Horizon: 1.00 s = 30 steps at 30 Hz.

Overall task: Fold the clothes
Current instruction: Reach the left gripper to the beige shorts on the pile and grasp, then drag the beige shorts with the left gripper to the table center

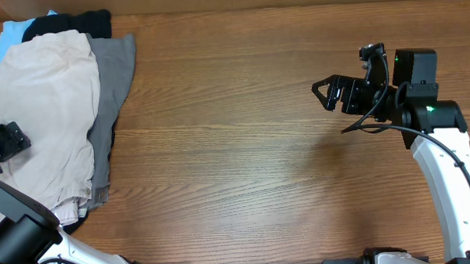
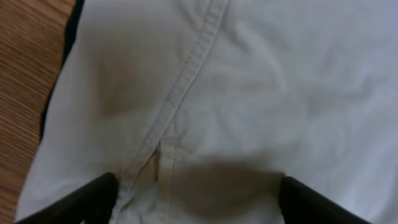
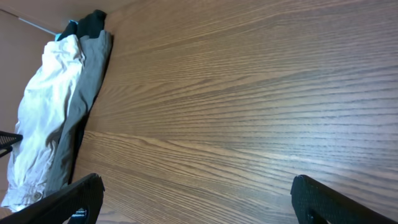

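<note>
A pile of clothes lies at the table's far left. The beige khaki shorts [image 1: 46,115] lie on top, over gray shorts [image 1: 112,81], a black garment [image 1: 67,24] and a light-blue garment [image 1: 12,34]. My left gripper [image 1: 6,142] hovers over the left side of the beige shorts. In the left wrist view its fingers [image 2: 198,200] are open just above the beige cloth and a stitched seam [image 2: 186,81]. My right gripper [image 1: 325,93] is open and empty over bare wood at the right. The right wrist view shows its open fingers [image 3: 199,199] and the pile [image 3: 43,112] far off.
The wooden table [image 1: 243,147] stretches between the pile and the right arm. The pile reaches the table's back edge. A dark strip of cloth [image 2: 74,25] shows beside the beige shorts in the left wrist view.
</note>
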Available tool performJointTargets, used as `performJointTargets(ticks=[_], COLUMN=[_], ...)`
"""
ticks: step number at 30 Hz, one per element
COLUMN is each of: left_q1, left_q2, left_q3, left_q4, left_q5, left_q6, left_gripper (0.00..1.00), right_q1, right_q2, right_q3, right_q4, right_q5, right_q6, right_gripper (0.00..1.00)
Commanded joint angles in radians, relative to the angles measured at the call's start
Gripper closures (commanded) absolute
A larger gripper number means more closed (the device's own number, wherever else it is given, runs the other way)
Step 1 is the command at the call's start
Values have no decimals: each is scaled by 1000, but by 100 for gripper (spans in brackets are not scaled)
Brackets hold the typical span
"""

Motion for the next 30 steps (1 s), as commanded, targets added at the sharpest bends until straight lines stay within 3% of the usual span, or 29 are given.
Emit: performJointTargets(ticks=[1, 4, 9, 15, 19, 25, 30], left_q1=[7, 6, -14, -106, -222, -473, -743], left_q2=[19, 18, 17, 17, 16, 16, 16], left_q3=[19, 21, 71, 188, 266, 348, 356], left_q4=[13, 24, 2, -147, -267, -397, -357], left_q5=[-2, 16, 87, 141, 169, 273, 325], left_q6=[26, 12, -184, -213, -219, -226, -264], left_gripper=[37, 76, 96, 96, 96, 96, 96], right_q1=[-3, -3, -3, -3, -8, -86, -206], right_q2=[4, 4, 4, 4, 3, -24, -67], right_q3=[25, 25, 25, 25, 26, 35, 72], right_q4=[0, 4, 24, 27, 33, 11, -63], right_q5=[11, 11, 11, 11, 18, 16, -13], right_q6=[-4, -4, -4, -4, -3, 54, 53], right_gripper=[0, 0, 0, 1, 13, 15, 15])
